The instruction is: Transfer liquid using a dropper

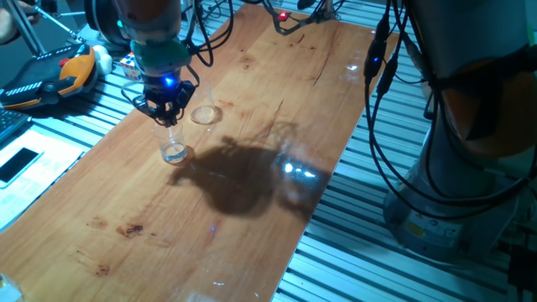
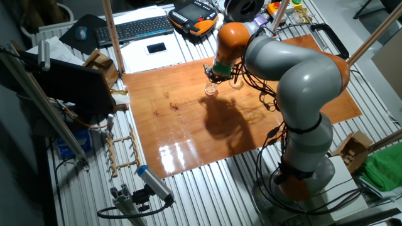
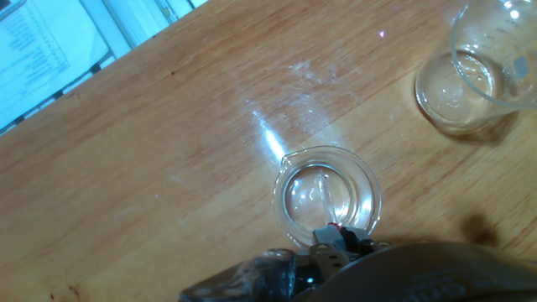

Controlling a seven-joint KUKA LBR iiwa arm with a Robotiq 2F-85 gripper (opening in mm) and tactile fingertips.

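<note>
My gripper (image 1: pixel 168 113) hangs right over a small clear glass cup (image 1: pixel 174 148) near the far left of the wooden board (image 1: pixel 252 210). In the hand view the cup (image 3: pixel 357 180) sits straight below the gripper (image 3: pixel 336 242). A small red bulb of the dropper (image 3: pixel 336 227) shows between the fingers, and its thin clear tube reaches down into the cup. A faint glint of liquid (image 3: pixel 302 197) lies in the cup. A taller round clear beaker (image 1: pixel 205 115) stands just beside it, also at the hand view's upper right (image 3: pixel 461 88). The gripper (image 2: pixel 212 76) looks shut on the dropper.
An orange teach pendant (image 1: pixel 59 75) and a phone (image 1: pixel 18 164) lie on the metal table left of the board. A keyboard (image 2: pixel 135 28) lies beyond the board. Black cables (image 1: pixel 382 101) hang at the board's right edge. The arm's base (image 2: pixel 301 169) stands beside the board.
</note>
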